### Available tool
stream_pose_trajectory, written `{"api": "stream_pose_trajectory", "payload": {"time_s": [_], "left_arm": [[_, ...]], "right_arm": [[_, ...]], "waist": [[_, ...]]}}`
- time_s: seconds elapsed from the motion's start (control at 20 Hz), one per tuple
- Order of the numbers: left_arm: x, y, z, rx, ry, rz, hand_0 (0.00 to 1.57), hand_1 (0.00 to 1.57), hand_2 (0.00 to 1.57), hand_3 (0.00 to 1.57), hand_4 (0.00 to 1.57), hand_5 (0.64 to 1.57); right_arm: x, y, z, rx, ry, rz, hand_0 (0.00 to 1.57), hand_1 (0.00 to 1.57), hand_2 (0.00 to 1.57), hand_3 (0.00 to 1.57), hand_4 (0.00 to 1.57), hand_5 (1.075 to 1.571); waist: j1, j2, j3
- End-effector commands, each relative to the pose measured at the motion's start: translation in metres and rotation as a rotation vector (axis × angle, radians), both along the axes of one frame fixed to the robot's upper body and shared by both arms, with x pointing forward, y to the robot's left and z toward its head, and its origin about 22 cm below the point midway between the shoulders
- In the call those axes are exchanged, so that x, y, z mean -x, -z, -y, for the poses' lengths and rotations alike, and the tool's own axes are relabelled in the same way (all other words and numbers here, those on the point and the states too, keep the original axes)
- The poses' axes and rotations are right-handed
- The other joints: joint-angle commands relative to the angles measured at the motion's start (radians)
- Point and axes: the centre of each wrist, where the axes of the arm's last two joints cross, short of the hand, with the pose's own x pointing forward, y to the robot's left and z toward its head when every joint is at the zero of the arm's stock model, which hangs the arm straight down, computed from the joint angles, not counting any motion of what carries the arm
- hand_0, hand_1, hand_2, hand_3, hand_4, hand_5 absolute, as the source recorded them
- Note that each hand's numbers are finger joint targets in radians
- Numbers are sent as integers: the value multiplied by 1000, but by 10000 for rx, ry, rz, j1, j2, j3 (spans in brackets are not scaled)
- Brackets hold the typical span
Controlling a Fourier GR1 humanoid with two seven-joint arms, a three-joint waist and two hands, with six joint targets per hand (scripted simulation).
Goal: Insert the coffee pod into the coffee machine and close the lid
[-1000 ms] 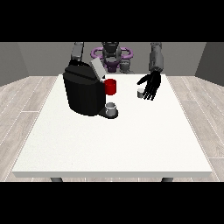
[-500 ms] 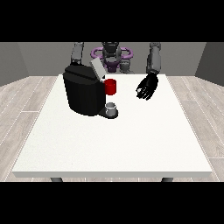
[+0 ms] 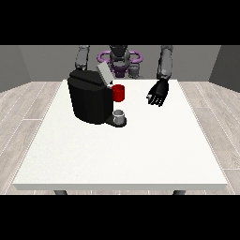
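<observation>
Fingers look curled on the hand at the view's right [image 3: 158, 93], hanging near the table's [image 3: 117, 154] far edge. The pod seems hidden by those fingers, not yet inside the coffee machine [image 3: 91, 96], whose lid [image 3: 104, 73] stands up. Swing across carelessly and you'll shove the machine.

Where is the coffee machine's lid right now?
In the front view the lid stands raised and tilted at the top right of the black coffee machine, left of centre on the table, just above the red part.

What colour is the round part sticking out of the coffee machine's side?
Red. The round part on the black coffee machine shows best in the front view.
</observation>
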Motion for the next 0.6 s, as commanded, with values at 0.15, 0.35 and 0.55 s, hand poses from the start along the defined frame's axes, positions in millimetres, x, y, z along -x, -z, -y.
{"api": "stream_pose_trajectory", "payload": {"time_s": [0.15, 0.35, 0.55], "left_arm": [[-7, 1, 0, -269, 516, -258, 909, 909, 1050, 956, 411, 1571], [-3, 14, -13, 14, 200, 257, 1190, 1190, 1287, 1216, 506, 1571], [-24, -17, 32, 1587, 1063, -23, 1433, 1433, 1423, 1352, 489, 1571]], "right_arm": [[-1, 24, 14, -44, 288, -246, 0, 0, 0, 0, 0, 1571], [-4, -3, 17, 994, 566, -346, 0, 0, 0, 0, 0, 1571], [-1, 20, 26, 933, 787, -1266, 0, 0, 0, 0, 0, 1571]], "waist": [[333, 71, -8], [-106, -110, -15], [371, -923, -8]]}}
